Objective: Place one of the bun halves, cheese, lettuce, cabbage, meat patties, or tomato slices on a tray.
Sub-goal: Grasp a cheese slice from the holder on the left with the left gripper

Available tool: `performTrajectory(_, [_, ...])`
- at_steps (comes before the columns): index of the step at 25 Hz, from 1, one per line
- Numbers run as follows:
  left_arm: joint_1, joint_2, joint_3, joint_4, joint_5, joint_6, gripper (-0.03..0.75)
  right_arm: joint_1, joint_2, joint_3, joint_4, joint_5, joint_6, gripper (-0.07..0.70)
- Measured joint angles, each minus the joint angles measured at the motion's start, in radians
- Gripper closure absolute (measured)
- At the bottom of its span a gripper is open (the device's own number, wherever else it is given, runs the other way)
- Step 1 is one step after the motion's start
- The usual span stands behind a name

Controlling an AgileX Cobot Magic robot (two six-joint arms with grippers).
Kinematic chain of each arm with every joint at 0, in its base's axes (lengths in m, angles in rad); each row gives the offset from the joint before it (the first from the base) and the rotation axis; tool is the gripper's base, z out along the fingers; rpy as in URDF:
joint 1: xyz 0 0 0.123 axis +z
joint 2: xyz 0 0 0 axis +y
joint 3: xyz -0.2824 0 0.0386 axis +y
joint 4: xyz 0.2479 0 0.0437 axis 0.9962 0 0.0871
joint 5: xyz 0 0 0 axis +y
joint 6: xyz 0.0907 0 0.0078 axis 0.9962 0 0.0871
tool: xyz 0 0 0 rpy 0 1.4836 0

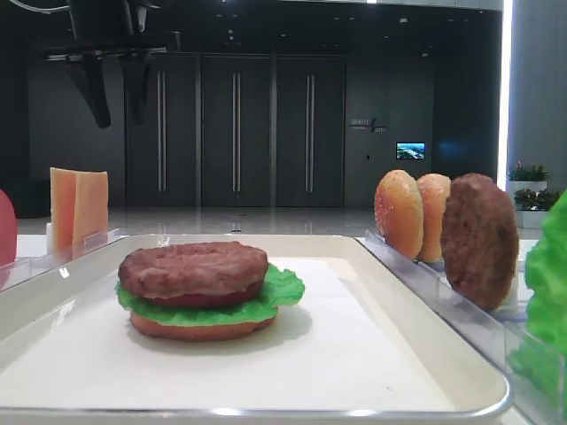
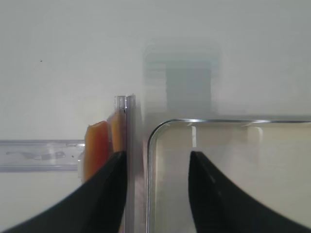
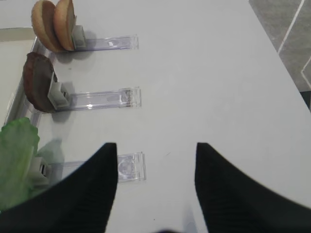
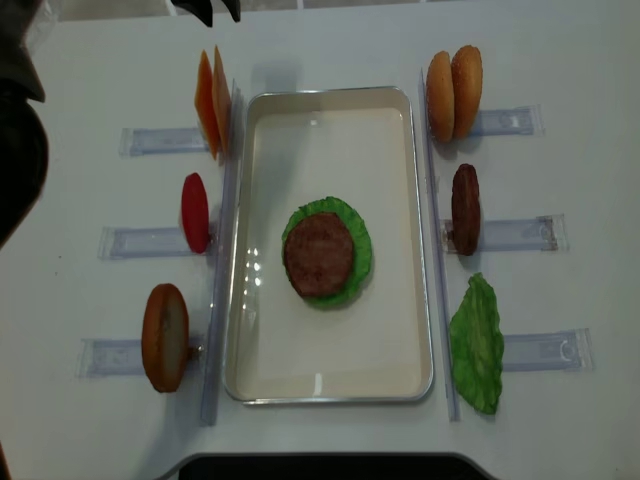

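The cream tray holds a stack: a bun half under green lettuce, topped by a brown meat patty. Two orange cheese slices stand upright in a holder by the tray's far left corner. My left gripper hovers open and empty high above that corner; the cheese sits just beside its left finger. My right gripper is open over bare table right of the tray, holding nothing. Two bun halves, a patty and a lettuce leaf stand right of the tray.
A red tomato slice and another bun half stand in clear holders left of the tray. Clear plastic rails run along both sides. A holder's clear end lies just by my right gripper's left finger.
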Motion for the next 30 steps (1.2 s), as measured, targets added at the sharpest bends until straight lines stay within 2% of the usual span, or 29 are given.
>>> performTrajectory(10, [0.001, 0.044, -0.002, -0.011, 0.002, -0.034, 0.398, 0.0, 0.0, 0.0, 0.001, -0.001, 0.0, 0.282])
performTrajectory(30, [0.009, 0.06, -0.002, 0.029, 0.002, -0.023, 0.398, 0.0, 0.0, 0.0, 0.001, -0.002, 0.0, 0.282])
